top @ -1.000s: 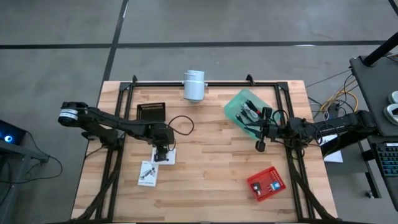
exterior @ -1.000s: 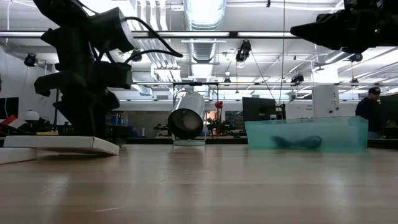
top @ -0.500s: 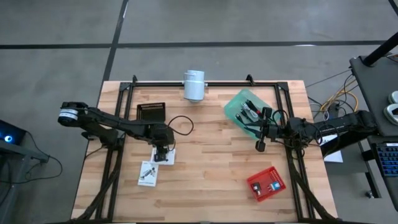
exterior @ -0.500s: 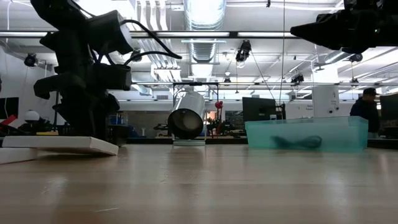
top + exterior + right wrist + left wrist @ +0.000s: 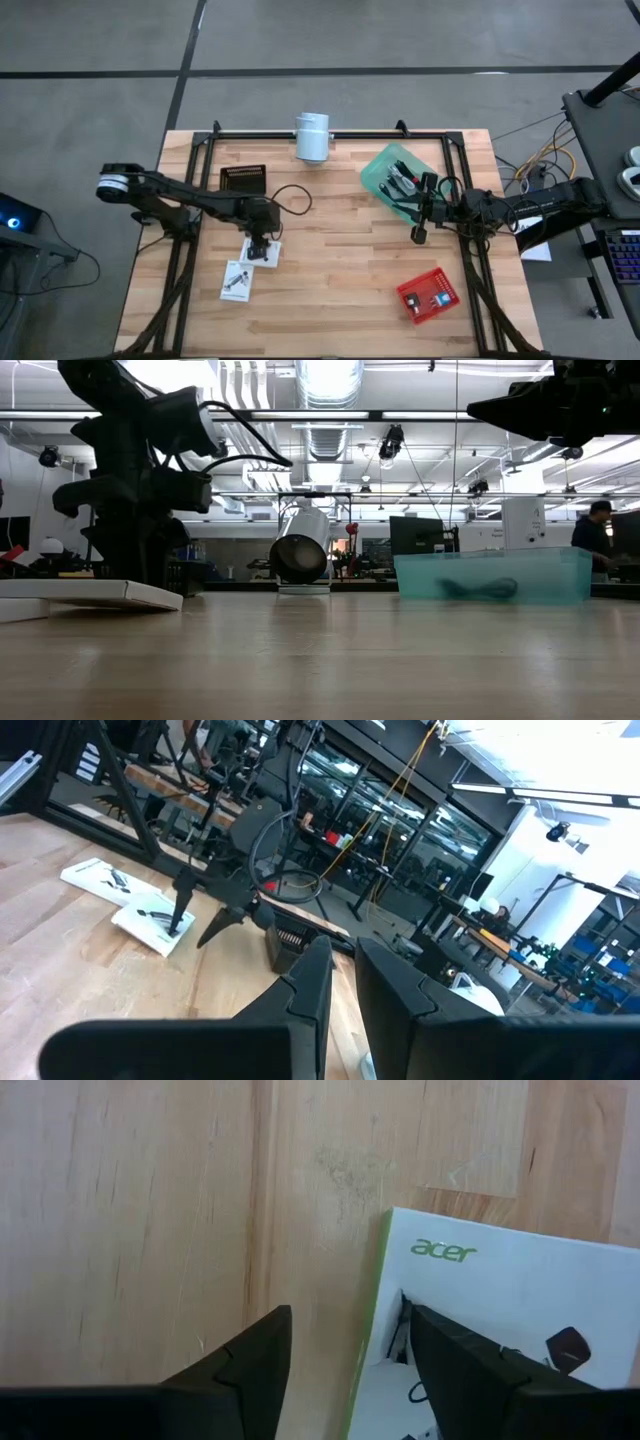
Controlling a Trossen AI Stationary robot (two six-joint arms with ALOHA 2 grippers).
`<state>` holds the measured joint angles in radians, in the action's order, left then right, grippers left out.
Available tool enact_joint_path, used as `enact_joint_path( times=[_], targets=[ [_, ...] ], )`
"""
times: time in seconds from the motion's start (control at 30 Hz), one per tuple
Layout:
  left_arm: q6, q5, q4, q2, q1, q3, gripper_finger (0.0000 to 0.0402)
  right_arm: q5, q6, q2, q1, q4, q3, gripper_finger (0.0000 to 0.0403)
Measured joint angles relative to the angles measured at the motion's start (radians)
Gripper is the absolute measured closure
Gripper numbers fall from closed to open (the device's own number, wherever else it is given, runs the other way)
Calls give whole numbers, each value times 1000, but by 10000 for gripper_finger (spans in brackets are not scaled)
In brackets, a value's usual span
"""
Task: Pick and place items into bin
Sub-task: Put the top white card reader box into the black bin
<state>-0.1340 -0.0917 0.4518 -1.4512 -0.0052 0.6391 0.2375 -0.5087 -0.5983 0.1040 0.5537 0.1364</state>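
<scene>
Fingers (image 5: 250, 1380) of the left gripper (image 5: 345, 1370) are spread astride a white packet's (image 5: 262, 250) edge — the pick is in hand.
Closing, lifting, then carrying to the green bin (image 5: 385, 165) is called for; the right gripper (image 5: 418, 235), nearly shut, is parked beside it.

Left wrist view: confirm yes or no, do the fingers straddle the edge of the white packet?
Yes. One of the left gripper's open fingers is over bare wood, the other over the white packet, its green edge between them.
</scene>
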Motion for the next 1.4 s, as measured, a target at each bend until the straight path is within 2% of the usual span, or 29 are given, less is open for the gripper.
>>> enact_joint_path(
  times=[0.37, 0.67, 0.9, 1.2, 1.4],
  targets=[
    [110, -42, 5, -135, 19, 73, 303, 0, 0, 0, 0, -2, 0, 364],
    [167, -44, 43, -88, 18, 128, 394, 0, 0, -1, 0, -3, 0, 364],
    [177, -14, 114, -50, 19, 165, 399, 0, 0, -1, 0, -4, 0, 364],
    [151, 190, 258, -41, 19, 243, 399, 0, 0, -1, 0, -4, 0, 364],
    [198, 233, 350, -39, 19, 311, 400, 0, 1, -1, 0, -5, 0, 364]
  ],
)
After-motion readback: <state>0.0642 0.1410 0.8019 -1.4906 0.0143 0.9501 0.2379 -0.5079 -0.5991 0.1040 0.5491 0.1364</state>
